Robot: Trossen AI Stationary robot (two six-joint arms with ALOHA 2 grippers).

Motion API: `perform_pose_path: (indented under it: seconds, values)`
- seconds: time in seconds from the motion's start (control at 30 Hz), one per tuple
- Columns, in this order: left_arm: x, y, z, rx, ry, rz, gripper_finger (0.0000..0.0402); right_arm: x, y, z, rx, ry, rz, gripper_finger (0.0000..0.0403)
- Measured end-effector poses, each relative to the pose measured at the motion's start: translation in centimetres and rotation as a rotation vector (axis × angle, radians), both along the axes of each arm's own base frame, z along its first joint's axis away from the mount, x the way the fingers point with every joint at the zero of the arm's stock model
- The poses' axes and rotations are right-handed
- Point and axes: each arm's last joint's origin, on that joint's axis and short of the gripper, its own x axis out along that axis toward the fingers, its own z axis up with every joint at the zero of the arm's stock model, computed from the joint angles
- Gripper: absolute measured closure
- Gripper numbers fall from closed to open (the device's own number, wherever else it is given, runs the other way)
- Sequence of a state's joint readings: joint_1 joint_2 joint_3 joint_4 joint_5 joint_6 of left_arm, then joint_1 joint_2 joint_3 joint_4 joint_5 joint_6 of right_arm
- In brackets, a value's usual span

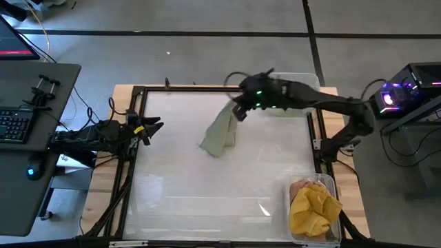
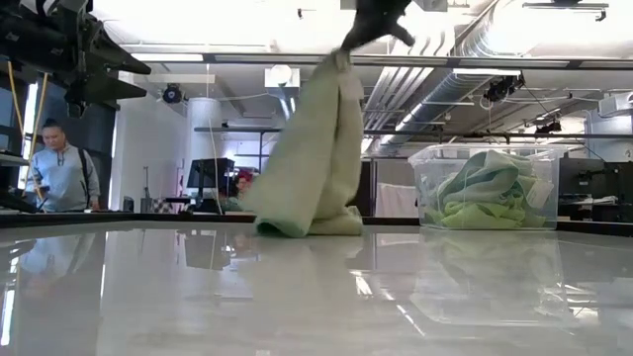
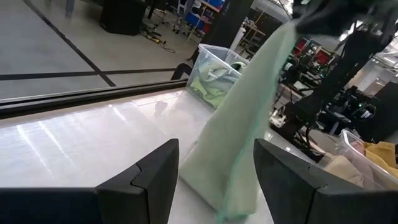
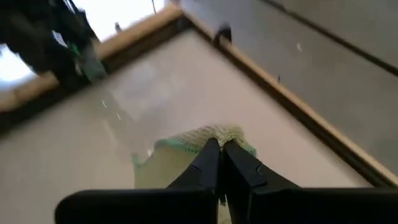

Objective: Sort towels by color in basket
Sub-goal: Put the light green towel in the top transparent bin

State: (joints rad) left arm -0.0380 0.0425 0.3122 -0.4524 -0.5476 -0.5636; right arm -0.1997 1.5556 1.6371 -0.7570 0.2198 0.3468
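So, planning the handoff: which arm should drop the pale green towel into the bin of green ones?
Right. Its tool is shut on the pale green towel near that bin; the left tool waits open at the table's edge.

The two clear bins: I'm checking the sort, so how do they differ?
The far bin holds pale green towels; the near bin holds mustard yellow towels with a peach one. The right hand hangs another pale green towel beside the far bin, away from the near bin. Both are clear plastic.

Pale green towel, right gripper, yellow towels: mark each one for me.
pale green towel (image 1: 220, 135), high view, middle of the hanging cloth.
right gripper (image 1: 238, 110), high view, between the fingers pinching the towel.
yellow towels (image 1: 313, 209), high view, top of the pile.
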Motion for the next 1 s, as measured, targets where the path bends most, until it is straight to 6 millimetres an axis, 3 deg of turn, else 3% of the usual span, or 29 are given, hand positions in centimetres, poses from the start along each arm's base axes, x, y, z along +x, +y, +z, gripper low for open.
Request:
perform_pose_path:
  seconds: [0.3, 0.47, 0.6, 0.8, 0.9, 1.0]
  values:
    - [0.0, 0.0, 0.0, 0.000, 0.000, 0.000, 0.0207, 6.7, -0.2, -9.5, 0.122, 0.262, 0.197, 0.0391]
    - [0.0, 0.0, 0.0, 0.000, 0.000, -0.001, 0.0207, 8.5, 0.7, -13.7, 0.229, 0.360, 0.279, 0.0334]
    - [0.0, 0.0, 0.0, -0.001, 0.000, -0.001, 0.0207, 8.7, 1.0, -13.5, 0.331, 0.319, 0.345, 0.0260]
    - [0.0, 0.0, 0.0, -0.001, 0.000, -0.002, 0.0207, 7.9, 1.7, -11.0, 0.342, 0.225, 0.488, 0.0158]
    - [0.0, 0.0, 0.0, -0.001, 0.001, -0.002, 0.0207, 7.7, 1.6, -10.6, 0.289, 0.235, 0.449, 0.0132]
    - [0.0, 0.0, 0.0, -0.001, 0.002, -0.002, 0.0207, 7.5, 0.7, -10.7, 0.152, 0.285, 0.287, 0.0125]
